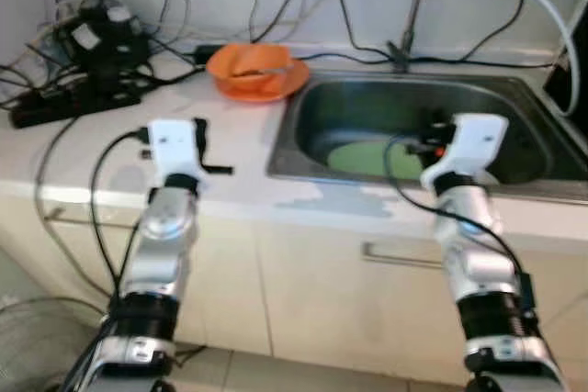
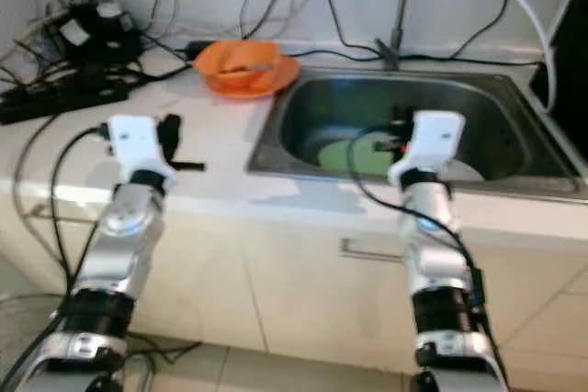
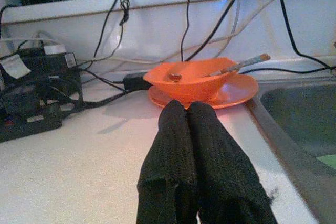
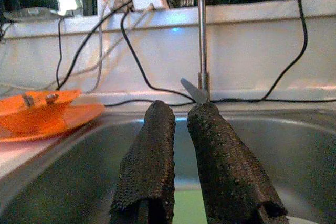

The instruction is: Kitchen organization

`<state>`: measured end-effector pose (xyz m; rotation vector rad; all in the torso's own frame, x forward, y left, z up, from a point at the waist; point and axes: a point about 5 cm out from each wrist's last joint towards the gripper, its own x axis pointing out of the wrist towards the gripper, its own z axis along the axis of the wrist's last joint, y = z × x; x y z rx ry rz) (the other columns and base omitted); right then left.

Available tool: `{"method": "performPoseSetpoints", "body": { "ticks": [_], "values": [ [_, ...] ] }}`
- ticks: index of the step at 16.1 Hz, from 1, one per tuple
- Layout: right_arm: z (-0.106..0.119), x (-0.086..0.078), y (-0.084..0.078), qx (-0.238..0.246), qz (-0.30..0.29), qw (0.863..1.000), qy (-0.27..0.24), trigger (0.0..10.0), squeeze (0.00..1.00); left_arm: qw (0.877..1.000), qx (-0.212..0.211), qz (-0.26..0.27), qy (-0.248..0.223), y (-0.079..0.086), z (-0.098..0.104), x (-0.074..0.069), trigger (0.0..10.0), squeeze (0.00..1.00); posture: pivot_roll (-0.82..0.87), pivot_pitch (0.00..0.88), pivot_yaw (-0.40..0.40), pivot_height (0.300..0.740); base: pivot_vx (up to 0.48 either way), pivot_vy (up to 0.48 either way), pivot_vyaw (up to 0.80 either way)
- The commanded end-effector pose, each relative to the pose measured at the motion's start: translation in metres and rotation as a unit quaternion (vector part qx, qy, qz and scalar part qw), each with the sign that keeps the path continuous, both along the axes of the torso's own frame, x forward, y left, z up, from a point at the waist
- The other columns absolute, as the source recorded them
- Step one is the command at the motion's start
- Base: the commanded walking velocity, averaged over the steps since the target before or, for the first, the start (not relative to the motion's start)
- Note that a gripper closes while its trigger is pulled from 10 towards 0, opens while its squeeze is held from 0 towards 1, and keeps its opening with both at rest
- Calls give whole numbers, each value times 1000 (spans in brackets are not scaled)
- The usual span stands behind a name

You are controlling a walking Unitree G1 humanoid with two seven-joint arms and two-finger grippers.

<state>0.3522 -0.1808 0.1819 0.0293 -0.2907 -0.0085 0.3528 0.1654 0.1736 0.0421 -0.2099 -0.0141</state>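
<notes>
Left wrist view showed the orange bowl (image 3: 190, 83) sitting on an orange plate (image 3: 239, 90) at the back of the table (image 3: 79, 166), just beside the sink (image 1: 478, 112), with a utensil (image 3: 239, 65) leaning out over the bowl's rim. The left gripper (image 3: 195, 124) pointed at the bowl from short of it, fingers pressed together and holding nothing. The right gripper (image 4: 186, 129) hung over the sink basin, fingers slightly parted, also holding nothing. By my judgement the tidying had barely begun: bowl and plate were untouched, and something pale green (image 1: 363, 155) lay in the sink. What that green thing was, and what sat inside the bowl, stayed unclear. Tangled cables (image 1: 92, 43) cluttered the table's far left.
</notes>
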Motion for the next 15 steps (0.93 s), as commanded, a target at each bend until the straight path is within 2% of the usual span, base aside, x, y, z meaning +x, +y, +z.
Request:
{"method": "performPoseSetpoints", "body": {
  "ticks": [1, 9, 15],
  "values": [
    [5, 4, 7, -2, 12, 1000, -1, 10000, 0, 1000, 4, 7, 0, 6, 1, 1, 10000, 0, -18, 0, 78, 740, 0, 315, 0],
    [6, 5, 4, -1, 2, 1000, 0, 10000, 0, 1000, 1, -2, -7, 1, 3, 1, 10000, 0, -14, 0, 78, 740, 0, 0, 0],
    [6, 6, 5, 14, -1, 1000, 2, 10000, 0, 1000, 17, 0, 3, 2, 3, 2, 10000, 0, 0, 0, 83, 740, 361, 0, 0]
  ]
}}
